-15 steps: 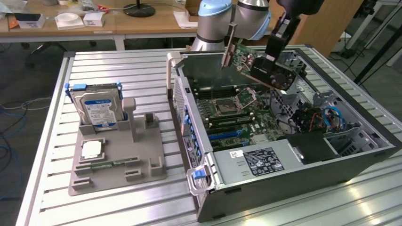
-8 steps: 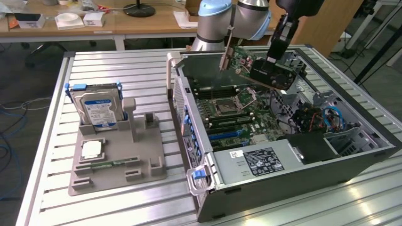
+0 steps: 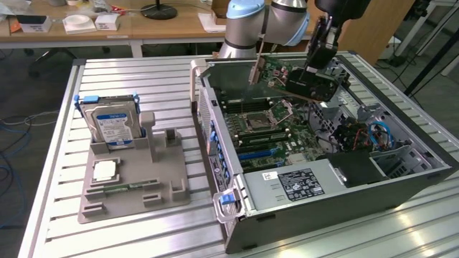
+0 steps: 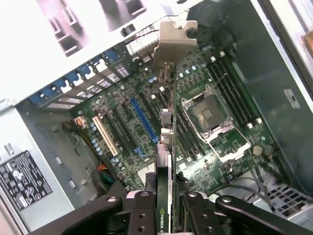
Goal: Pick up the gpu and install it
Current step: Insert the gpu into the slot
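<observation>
Here, gripper [image 3: 317, 69]: closed on the gpu [image 3: 295, 86], fingers [image 4: 142, 213] pressed against both flat sides of the card.
gpu [image 4: 168, 127]: held in the air, tilted, over the far part of the open computer case [image 3: 344, 188]; its silvery bracket [image 4: 174, 36] is at the end away from the gripper.
motherboard [image 4: 122, 122]: below the card; which slot it lines up with, cannot tell.
hard drive [image 3: 111, 126]: upright in the grey holder [image 3: 136, 188] on the surface [image 3: 143, 72], at the exterior view's left, well apart from the case.

There is one gpu [image 3: 305, 85], one hard drive [image 3: 111, 126], one memory stick [image 3: 130, 187], one grey holder [image 3: 166, 180] and one open computer case [image 3: 337, 215].
</observation>
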{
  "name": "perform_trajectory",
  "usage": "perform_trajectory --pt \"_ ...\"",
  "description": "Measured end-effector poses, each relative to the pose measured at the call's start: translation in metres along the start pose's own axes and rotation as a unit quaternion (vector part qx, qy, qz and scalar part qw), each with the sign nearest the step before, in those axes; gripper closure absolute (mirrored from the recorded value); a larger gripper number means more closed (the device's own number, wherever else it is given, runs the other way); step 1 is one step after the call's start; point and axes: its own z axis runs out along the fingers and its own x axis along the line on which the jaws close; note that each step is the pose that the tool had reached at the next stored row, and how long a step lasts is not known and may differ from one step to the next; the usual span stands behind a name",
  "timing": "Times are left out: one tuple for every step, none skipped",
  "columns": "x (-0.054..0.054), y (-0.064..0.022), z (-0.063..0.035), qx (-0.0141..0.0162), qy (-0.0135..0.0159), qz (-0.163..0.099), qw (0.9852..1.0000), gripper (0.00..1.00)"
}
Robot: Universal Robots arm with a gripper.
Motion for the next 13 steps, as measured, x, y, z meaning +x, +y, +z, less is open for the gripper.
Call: perform_trajectory --pt "0.0 0.0 0.0001 0.0002 0.0004 -0.009 1.0 0.74" --pt "0.0 0.0 0.0002 0.0003 0.0007 -0.018 0.9998 0.74" --pt "0.0 0.0 0.0003 0.0005 0.0011 -0.027 0.9996 0.74" --pt "0.0 0.0 0.0003 0.0007 0.0015 -0.036 0.9993 0.74" --pt "0.0 0.0 0.0004 0.0009 0.0019 -0.045 0.999 0.74" --pt "0.0 0.0 0.0005 0.0011 0.0022 -0.054 0.9985 0.74" --pt "0.0 0.0 0.0008 0.0012 0.0025 -0.063 0.998 0.74" --pt "0.0 0.0 0.0012 0.0014 0.0029 -0.072 0.9974 0.74" --pt "-0.0001 -0.0001 0.0025 0.0016 0.0033 -0.082 0.9966 0.74" --pt "-0.0001 -0.0001 0.0042 0.0018 0.0037 -0.091 0.9958 0.74" --pt "-0.0001 -0.0002 0.0058 0.0019 0.0041 -0.1 0.995 0.74" --pt "-0.0001 -0.0003 0.0076 0.0021 0.0044 -0.109 0.9941 0.74" --pt "-0.0002 -0.0004 0.0093 0.0023 0.0048 -0.118 0.9931 0.74"
